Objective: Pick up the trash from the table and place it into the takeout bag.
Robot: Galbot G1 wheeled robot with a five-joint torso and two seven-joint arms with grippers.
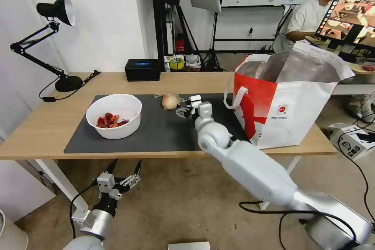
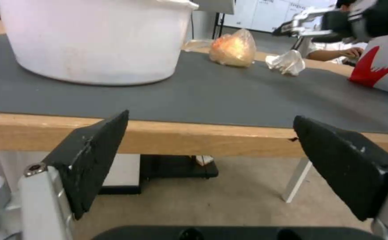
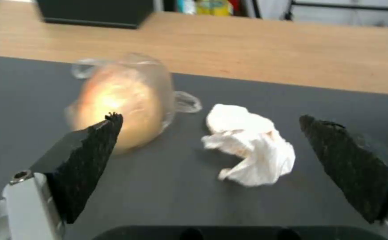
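Fingers of the left gripper (image 1: 124,168) hung spread below the table's (image 1: 47,125) near edge, idle. Right gripper (image 3: 207,150) fingers stood spread over the crumpled tissue (image 3: 247,143), beside the wrapped ball (image 1: 170,101); judging by this, it needed lowering and closing, the takeout bag (image 1: 297,101) waiting right.

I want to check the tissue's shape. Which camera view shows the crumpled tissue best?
The right wrist view: the crumpled tissue lies near and unblocked. The left wrist view shows it far off; in the head view the right gripper covers it.

Right gripper (image 3: 211,133) fingers apart above tissue (image 3: 249,143), wrapped ball (image 3: 123,103) beside.
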